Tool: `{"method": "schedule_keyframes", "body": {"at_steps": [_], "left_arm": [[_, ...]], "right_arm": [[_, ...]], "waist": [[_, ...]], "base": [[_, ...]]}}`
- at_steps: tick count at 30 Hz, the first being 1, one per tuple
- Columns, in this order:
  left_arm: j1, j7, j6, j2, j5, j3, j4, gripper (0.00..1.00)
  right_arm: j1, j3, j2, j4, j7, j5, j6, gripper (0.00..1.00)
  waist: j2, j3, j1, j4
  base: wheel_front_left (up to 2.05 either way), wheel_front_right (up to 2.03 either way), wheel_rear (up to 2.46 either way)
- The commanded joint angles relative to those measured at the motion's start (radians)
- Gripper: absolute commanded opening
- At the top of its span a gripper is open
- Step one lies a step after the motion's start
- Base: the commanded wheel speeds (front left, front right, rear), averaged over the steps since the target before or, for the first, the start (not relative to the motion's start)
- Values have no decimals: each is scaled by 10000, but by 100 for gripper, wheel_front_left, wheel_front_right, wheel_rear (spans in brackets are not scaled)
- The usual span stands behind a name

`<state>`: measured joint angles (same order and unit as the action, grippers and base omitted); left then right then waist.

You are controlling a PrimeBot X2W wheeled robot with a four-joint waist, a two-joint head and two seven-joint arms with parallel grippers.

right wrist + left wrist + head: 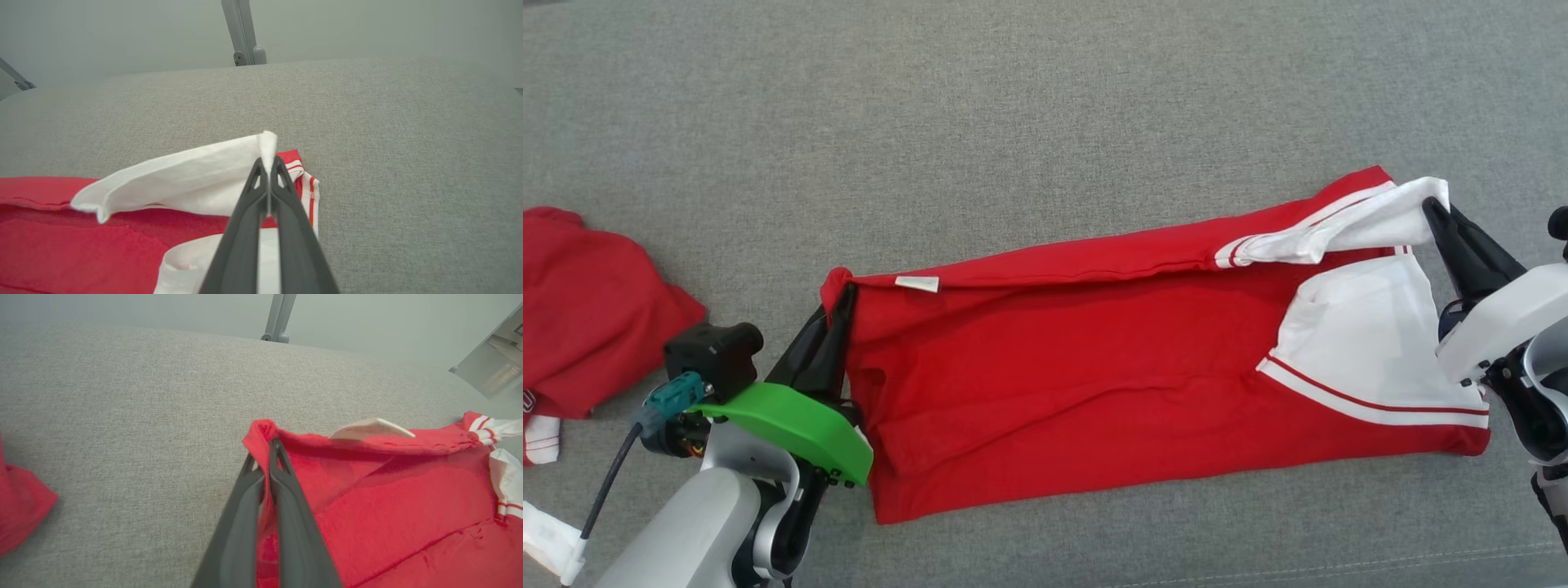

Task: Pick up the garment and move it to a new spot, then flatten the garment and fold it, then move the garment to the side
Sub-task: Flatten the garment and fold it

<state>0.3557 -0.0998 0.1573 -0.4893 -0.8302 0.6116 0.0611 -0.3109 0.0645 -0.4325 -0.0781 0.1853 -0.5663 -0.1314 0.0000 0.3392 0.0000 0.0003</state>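
Garment [1094, 384] lies stretched long across the grey cushion [1013, 122], spanning the gap between the two grippers. The left gripper [847, 287] has its jaws clamped on a red corner, with cloth bunching just over the tips. A white tag [917, 283] sits on the raised edge a little beyond them, toward the other arm. The right gripper [1431, 204] has its jaws pressed together on a white flap at the opposite end. That flap is lifted off the cushion, and a striped corner lies just past the tips. Another red cloth [588, 318] lies well apart, on the outer side of the left jaws.

This looks like a lengthwise fold: the far edge is held at both ends, and the near half lies flat on the wrist side of the tips. To do it well, carry both ends at one pace and one height, so the edge between the jaws runs straight and lightly taut without dragging the lower layer. The white flap looks slack and twisted, so the right side probably needs a slight outward pull. Lay the edge onto the near hem before letting go with either grip.
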Motion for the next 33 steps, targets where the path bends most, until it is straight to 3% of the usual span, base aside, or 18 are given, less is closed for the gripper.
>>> {"method": "schedule_keyframes", "body": {"at_steps": [1,13,20,21,22,23,24,25,26,33], "left_arm": [[117,-79,-93,41,5,-8,73,0],[-417,-233,-162,55,-74,229,-38,0],[-1087,-179,-309,117,119,849,186,0],[-1158,-229,-326,191,87,899,300,4],[-1214,-263,-314,226,104,947,443,18],[-1265,-289,-267,253,145,988,591,35],[-1318,-327,-249,301,152,1027,729,50],[-1374,-337,-217,322,190,1075,866,91],[-1450,-286,-147,327,187,1123,988,100],[-2321,-7,596,69,106,1197,1029,100]], "right_arm": [[-128,-28,-60,-22,58,47,14,0],[360,-225,-101,140,134,-36,14,0],[1168,-229,282,-91,161,29,14,0],[1247,-154,324,-166,150,53,14,0],[1321,-52,326,-270,168,90,14,0],[1396,39,316,-370,184,140,14,14],[1446,101,285,-468,140,194,14,47],[1492,156,233,-569,120,257,14,100],[1554,184,191,-665,144,276,14,100],[2029,-79,-323,-419,713,-352,14,100]], "waist": [[0,-46,0,26],[0,-621,0,95],[0,-730,0,84],[0,-730,0,78],[0,-734,0,72],[0,-741,0,68],[0,-751,0,67],[0,-765,0,70],[0,-781,0,72],[0,-939,0,25]], "base": [[0,0,0],[0,0,0],[0,0,0],[0,0,0],[0,0,0],[0,0,0],[0,0,0],[0,0,0],[0,0,0],[0,0,0]]}}
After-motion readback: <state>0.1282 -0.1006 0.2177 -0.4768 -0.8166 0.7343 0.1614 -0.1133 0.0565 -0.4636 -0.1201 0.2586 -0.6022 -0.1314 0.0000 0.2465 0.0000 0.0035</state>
